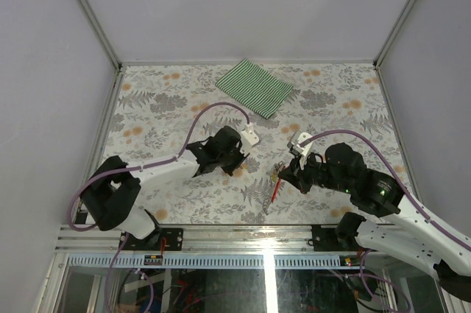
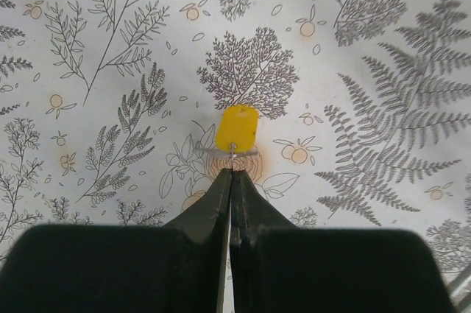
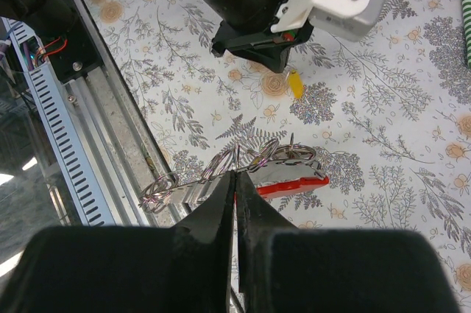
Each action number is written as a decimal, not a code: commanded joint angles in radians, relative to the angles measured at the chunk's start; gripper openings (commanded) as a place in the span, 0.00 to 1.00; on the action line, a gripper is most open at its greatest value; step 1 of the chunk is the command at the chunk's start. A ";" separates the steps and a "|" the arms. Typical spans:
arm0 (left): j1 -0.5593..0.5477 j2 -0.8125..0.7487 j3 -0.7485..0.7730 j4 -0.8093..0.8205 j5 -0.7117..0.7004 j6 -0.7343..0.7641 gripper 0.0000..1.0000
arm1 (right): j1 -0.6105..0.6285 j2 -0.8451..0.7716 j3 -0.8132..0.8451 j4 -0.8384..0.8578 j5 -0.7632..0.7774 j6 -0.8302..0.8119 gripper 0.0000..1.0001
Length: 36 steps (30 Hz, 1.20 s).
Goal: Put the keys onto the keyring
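A yellow-headed key [image 2: 237,127] sticks out past my left gripper [image 2: 233,171], which is shut on its thin silver blade. The key's head points away from the jaws, close over the table. The same key [image 3: 295,85] shows under the left gripper [image 3: 265,37] in the right wrist view. My right gripper [image 3: 236,174] is shut on the keyring [image 3: 294,185], a red clip with a silver plate and several wire rings, held well above the table near its front edge. From above, the keyring [image 1: 275,189] hangs at the right gripper [image 1: 283,174], a short way right of the left gripper [image 1: 239,155].
A folded green striped cloth [image 1: 254,86] lies at the back of the flower-patterned table [image 1: 162,114]. The metal rail [image 3: 96,129] of the table's front edge runs in front of the keyring. White walls close in the left, right and back.
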 commanded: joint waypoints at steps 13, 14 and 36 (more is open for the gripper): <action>0.005 -0.300 0.013 0.049 0.139 -0.156 0.00 | 0.002 -0.031 0.066 0.055 -0.029 -0.009 0.04; 0.005 -0.322 0.015 0.050 0.132 -0.160 0.00 | 0.002 -0.021 0.076 0.052 -0.041 -0.012 0.04; 0.004 -0.606 0.228 -0.077 0.400 0.157 0.00 | 0.002 0.039 0.071 0.457 -0.313 -0.399 0.00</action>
